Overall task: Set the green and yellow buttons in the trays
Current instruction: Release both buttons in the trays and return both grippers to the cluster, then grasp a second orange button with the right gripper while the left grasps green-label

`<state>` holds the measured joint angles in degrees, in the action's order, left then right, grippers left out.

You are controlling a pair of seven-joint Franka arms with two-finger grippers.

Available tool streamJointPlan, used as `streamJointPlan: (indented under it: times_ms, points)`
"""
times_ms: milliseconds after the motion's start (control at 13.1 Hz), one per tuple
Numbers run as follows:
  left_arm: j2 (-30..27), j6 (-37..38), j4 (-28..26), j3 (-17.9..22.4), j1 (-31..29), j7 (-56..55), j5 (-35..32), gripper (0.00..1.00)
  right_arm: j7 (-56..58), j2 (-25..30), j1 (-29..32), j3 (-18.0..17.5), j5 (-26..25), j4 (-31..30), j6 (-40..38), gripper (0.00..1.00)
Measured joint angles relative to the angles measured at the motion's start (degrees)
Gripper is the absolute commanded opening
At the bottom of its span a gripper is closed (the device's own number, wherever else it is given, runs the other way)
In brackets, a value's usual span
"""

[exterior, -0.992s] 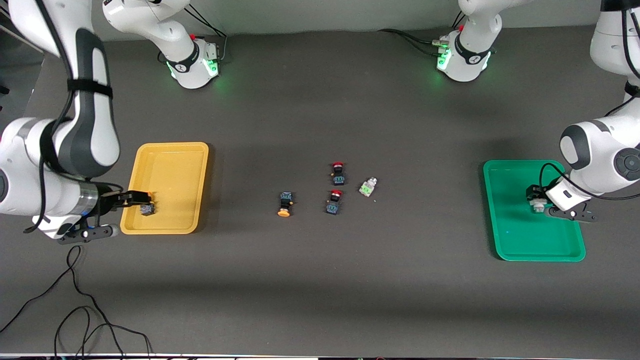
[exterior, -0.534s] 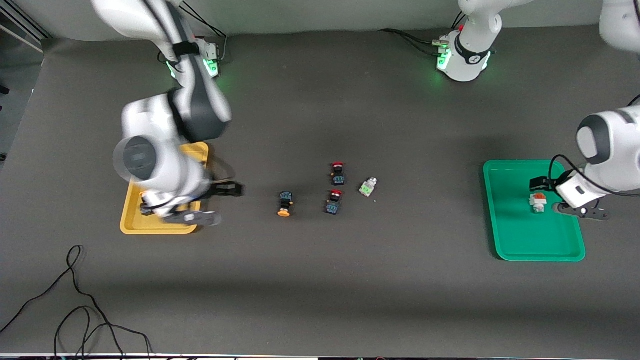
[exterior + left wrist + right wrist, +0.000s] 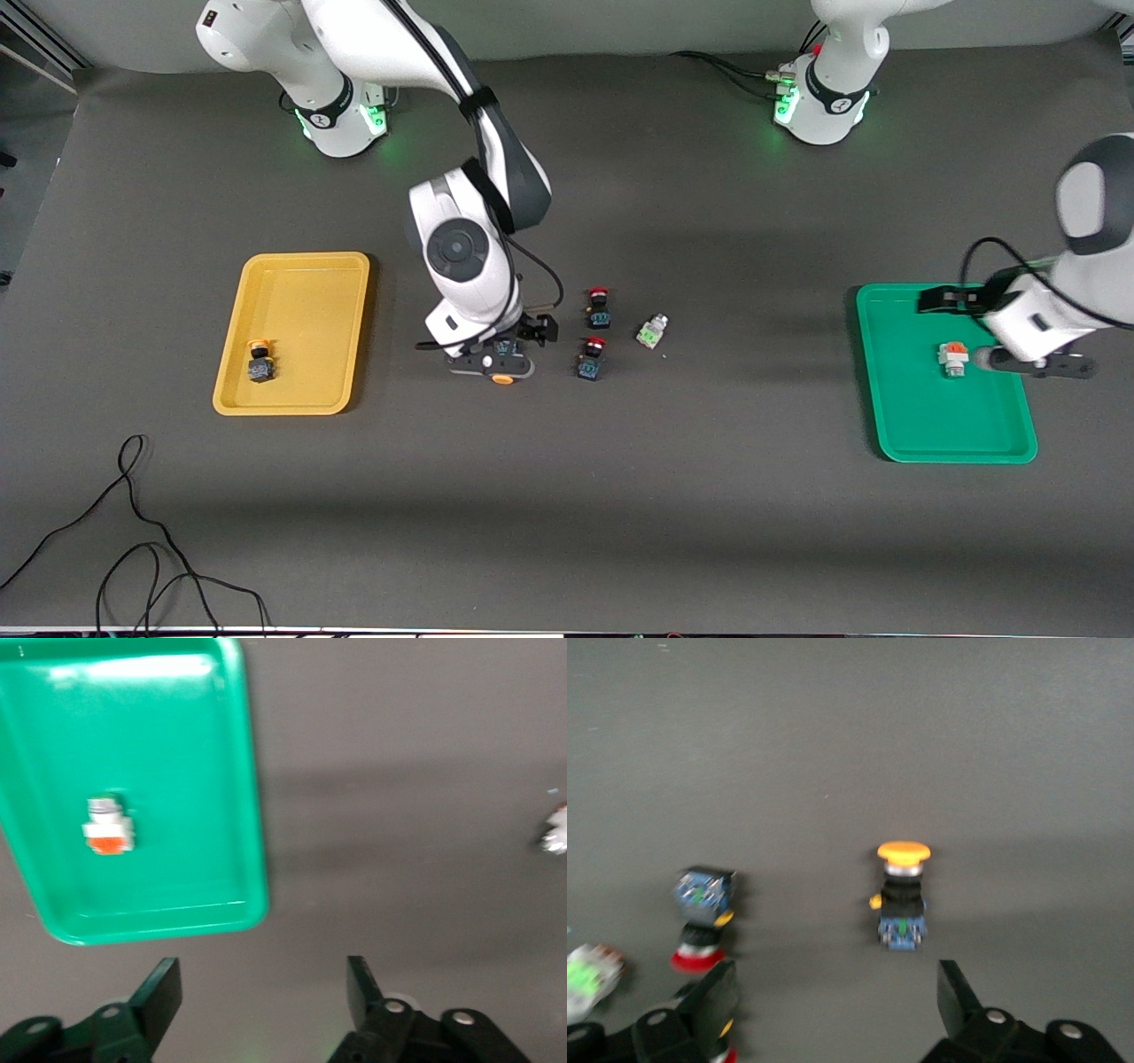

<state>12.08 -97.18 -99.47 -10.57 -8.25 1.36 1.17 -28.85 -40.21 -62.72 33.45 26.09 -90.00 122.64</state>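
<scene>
My right gripper [image 3: 514, 347] is open and empty, well above a yellow-capped button [image 3: 503, 378] on the table's middle; in the right wrist view this button [image 3: 902, 899] lies just ahead of the open gripper [image 3: 837, 983]. A second yellow-capped button [image 3: 259, 365] lies in the yellow tray [image 3: 301, 275]. A grey-white button marked orange [image 3: 952, 358] lies in the green tray [image 3: 930, 425]. My left gripper [image 3: 957, 330] is open and empty above that tray. A grey-white button marked green [image 3: 653, 330] lies on the table.
Two red-capped switches [image 3: 599, 307] [image 3: 592, 357] lie between the yellow-capped button and the green-marked one. In the left wrist view the green tray [image 3: 177, 744], its button [image 3: 108, 826] and my open gripper [image 3: 262, 970] show. A black cable [image 3: 133, 532] loops near the front edge.
My right gripper left a yellow-capped button in the yellow tray and swung over the one in the table's middle. My left gripper let go of the orange-marked button and drew away.
</scene>
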Motion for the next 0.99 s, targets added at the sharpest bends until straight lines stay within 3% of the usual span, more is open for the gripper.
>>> streamJointPlan:
  times_ms: [381, 686, 992]
  points:
    - [3.04, -3.91, 0.25, -1.17, 13.07, -19.15, 2.86, 0.98, 0.00, -5.25, 0.26, -0.39, 4.24, -2.61, 6.07, 1.00]
    - [8.33, -11.03, 0.26, -1.22, 20.94, -28.84, 3.08, 0.99, 0.00, -7.07, 0.70, -0.43, 5.24, -2.93, 8.38, 0.95]
    - [14.36, -18.53, 0.22, -1.21, 25.90, -32.48, 3.11, 0.99, 0.01, -7.80, 1.61, -0.43, 5.28, -2.96, 8.97, 0.48]
